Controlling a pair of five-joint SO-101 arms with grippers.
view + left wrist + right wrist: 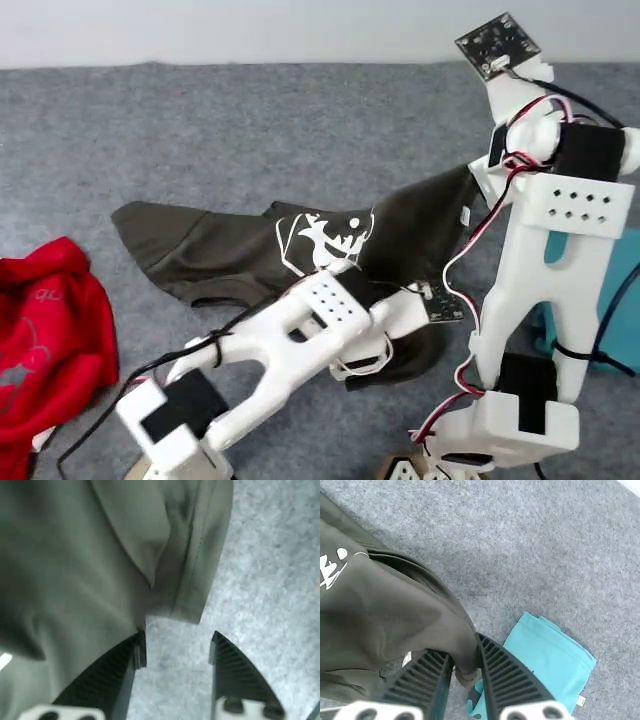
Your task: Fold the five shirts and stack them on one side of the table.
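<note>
A dark olive shirt with a white print lies crumpled across the middle of the grey table. My right gripper is shut on a fold of the olive shirt's right edge and holds it lifted off the table; in the high view this grip is at the shirt's upper right corner. My left gripper is open just over the table, with the olive shirt's hem at the mouth of its jaws. One left fingertip touches the cloth.
A folded teal shirt lies on the table on the right, partly behind the right arm. A crumpled red shirt sits at the left edge. Bare grey felt stretches along the far side.
</note>
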